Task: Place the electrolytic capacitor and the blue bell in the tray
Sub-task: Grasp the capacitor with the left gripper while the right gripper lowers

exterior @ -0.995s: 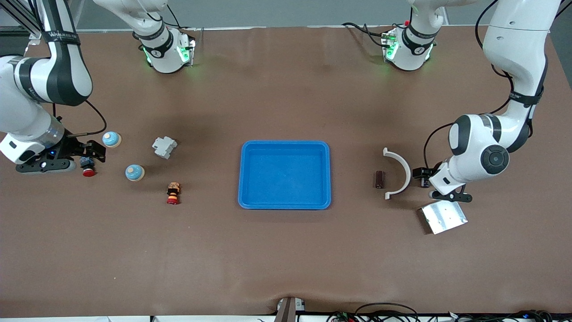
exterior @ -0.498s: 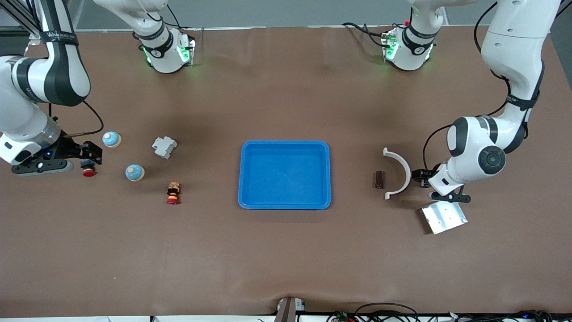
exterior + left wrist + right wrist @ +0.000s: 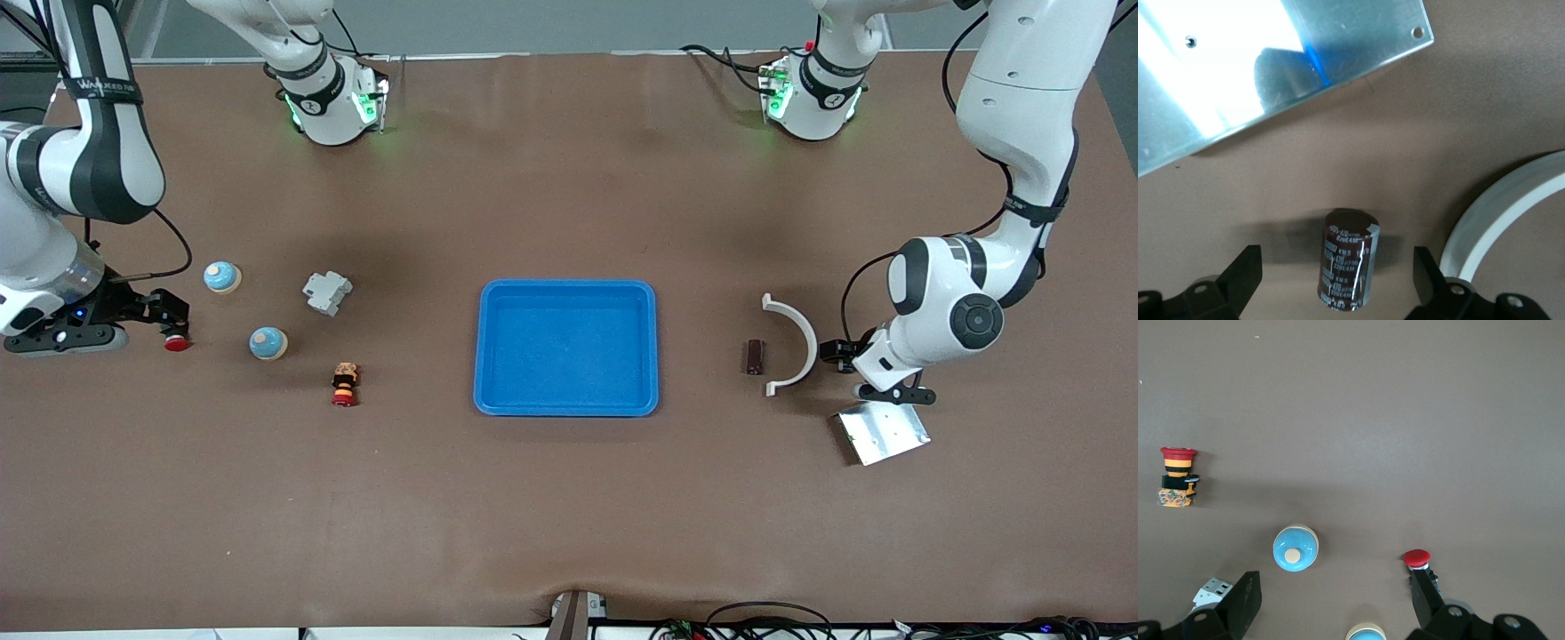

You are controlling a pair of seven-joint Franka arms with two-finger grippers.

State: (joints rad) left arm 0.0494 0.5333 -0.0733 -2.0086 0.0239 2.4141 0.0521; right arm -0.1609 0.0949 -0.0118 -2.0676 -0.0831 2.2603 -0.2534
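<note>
The blue tray sits at the table's middle, nothing in it. The dark brown electrolytic capacitor lies beside a white curved piece. In the left wrist view the capacitor shows between the open fingers. My left gripper is open and empty, by the curved piece's outer side. Two blue bells stand toward the right arm's end: one farther from the front camera, one nearer. My right gripper is open and empty beside them.
A small red button lies right by a right finger. A grey terminal block and a red-and-yellow stop button lie between the bells and the tray. A silver plate lies under the left hand.
My right gripper has drawn back toward the right arm's end of the table, away from the bells. The left hand has come down a little. No object has moved.
</note>
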